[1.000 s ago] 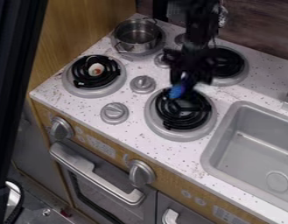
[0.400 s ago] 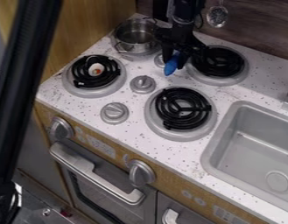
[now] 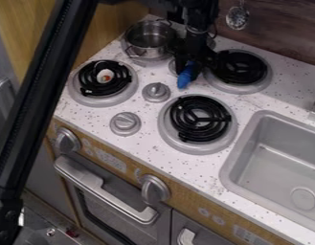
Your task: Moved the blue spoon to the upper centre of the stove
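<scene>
Blue spoon (image 3: 185, 79), possibly lettered panel (image 3: 110, 160)

The blue, plastic-looking spoon (image 3: 185, 80) is held in the black gripper (image 3: 187, 72), which hides much of it. The rounded blue part that shows is tilted, its lower tip pointing down and a little toward the picture's left. It is over the pale, speckled counter of the toy stove (image 3: 147, 146), nearer the back edge than the front edge, between the two rear burners. Whether it touches the counter cannot be told. The stove's burners have round grey rims and black coils
</scene>
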Available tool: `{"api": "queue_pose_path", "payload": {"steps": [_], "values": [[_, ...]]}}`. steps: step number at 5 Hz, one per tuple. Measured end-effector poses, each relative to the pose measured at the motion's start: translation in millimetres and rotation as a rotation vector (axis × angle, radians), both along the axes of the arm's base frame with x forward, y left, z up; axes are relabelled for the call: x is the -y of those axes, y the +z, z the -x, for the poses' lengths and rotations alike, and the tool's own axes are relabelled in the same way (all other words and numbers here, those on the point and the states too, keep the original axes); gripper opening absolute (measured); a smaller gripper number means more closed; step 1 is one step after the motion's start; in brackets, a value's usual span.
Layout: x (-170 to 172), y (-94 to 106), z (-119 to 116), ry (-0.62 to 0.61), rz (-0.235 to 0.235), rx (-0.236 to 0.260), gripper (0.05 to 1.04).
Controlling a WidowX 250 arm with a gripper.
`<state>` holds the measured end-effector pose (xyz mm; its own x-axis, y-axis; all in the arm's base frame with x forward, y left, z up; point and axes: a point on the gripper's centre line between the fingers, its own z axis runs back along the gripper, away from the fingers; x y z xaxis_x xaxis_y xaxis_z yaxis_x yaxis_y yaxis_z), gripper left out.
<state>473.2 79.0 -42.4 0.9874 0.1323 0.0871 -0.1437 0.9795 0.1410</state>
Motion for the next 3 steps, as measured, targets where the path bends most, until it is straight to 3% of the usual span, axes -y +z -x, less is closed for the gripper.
{"api": "queue_pose_path", "payload": {"steps": [1,2,3], "values": [[-1,-5.3,5,-0.04,-0.009,-0.025,0.753],[1,-1.4,17,-0.062,-0.006,-0.007,0.986],[6,34.9,29,-0.075,0.004,0.066,0.997]]}}
